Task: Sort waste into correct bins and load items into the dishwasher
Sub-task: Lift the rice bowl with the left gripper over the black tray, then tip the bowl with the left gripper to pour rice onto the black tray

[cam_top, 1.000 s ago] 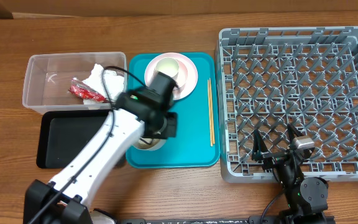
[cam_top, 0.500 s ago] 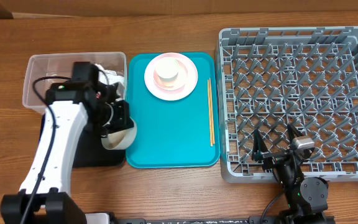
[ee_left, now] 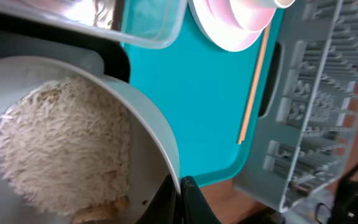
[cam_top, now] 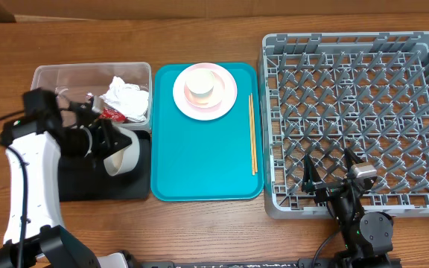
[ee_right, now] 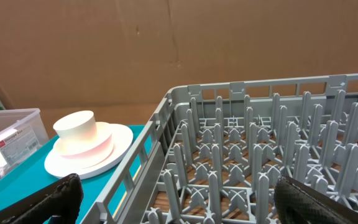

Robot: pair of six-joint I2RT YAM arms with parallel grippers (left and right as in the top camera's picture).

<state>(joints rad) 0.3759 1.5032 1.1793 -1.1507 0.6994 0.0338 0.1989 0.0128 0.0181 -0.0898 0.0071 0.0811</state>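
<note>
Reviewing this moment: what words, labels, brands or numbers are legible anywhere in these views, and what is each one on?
No text here can be read.
Red wrapper inside the clear tub: carries a white label with print, too small and blurred to read.
Bowl, plate, dish rack: no markings visible.

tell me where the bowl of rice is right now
The bowl is at the left of the overhead view, held tipped by the left fingers over the black tray, just below the clear tub and left of the teal tray.
</note>
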